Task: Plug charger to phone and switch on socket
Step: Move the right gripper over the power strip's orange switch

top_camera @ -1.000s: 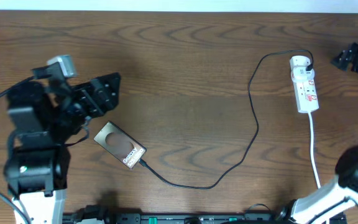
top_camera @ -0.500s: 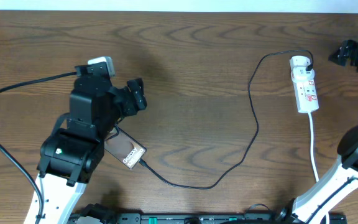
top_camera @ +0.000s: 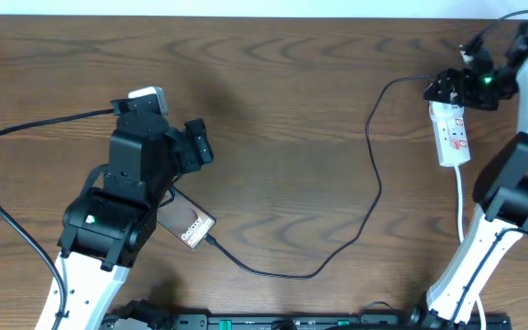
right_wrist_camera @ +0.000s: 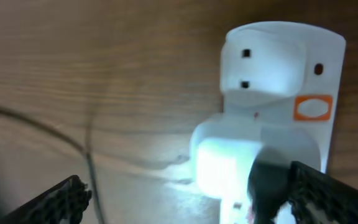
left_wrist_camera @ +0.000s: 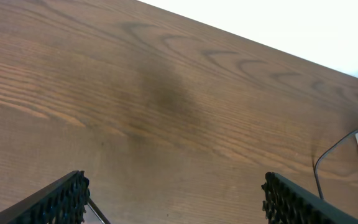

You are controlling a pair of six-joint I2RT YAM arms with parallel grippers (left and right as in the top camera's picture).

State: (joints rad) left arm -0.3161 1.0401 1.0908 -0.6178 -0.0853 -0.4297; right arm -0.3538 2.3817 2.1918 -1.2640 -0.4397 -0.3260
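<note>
Your left gripper (top_camera: 197, 145): fingers spread wide, arm folded. Your right gripper (top_camera: 449, 89): fingers spread wide, arm stretched forward.

Warm brown with darker wavy grain across the table (top_camera: 282, 137). Glossy bronze-gold on the phone (top_camera: 191, 223), with white lettering. Black along the charger (top_camera: 374, 174). White on the socket (top_camera: 451, 137), with red markings and 1 orange oval outline; white too on its cord (top_camera: 464, 220). Dotted black on the left pincer (left_wrist_camera: 176, 186).
</note>
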